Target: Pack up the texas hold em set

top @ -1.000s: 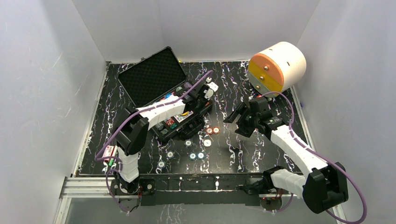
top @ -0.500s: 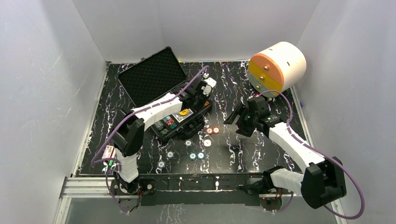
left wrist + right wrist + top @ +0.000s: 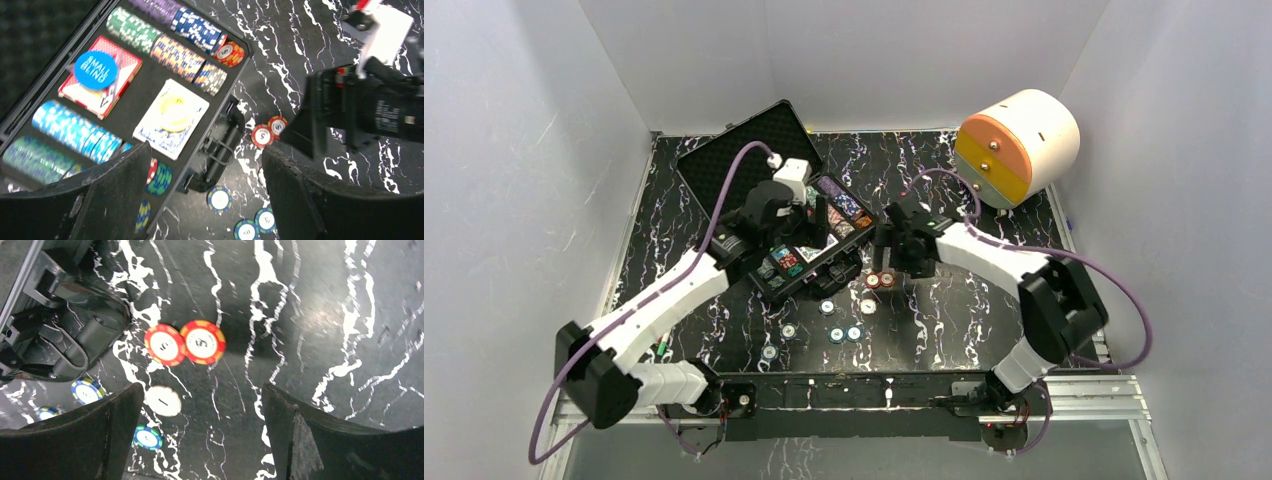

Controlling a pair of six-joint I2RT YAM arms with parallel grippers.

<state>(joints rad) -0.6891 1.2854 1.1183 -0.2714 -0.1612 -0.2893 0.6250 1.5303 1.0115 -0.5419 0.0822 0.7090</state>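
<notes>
The right claw point(image 3: 201, 390) hung with its jaws wide apart and nothing between them, above the black, white-veined table point(image 3: 310, 315). A red-and-white chip point(image 3: 165, 345) and a red-and-yellow chip point(image 3: 202, 342) lay flat, touching edge to edge. A white chip point(image 3: 163, 401) lay just beside one finger point(image 3: 100, 435). The case's handle point(image 3: 95, 327) showed at upper left, with a blue-and-yellow chip point(image 3: 87, 391) near it.

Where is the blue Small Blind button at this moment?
In the left wrist view the blue button lies upper left, on the red card deck inside the open case, left of the yellow button.
</notes>
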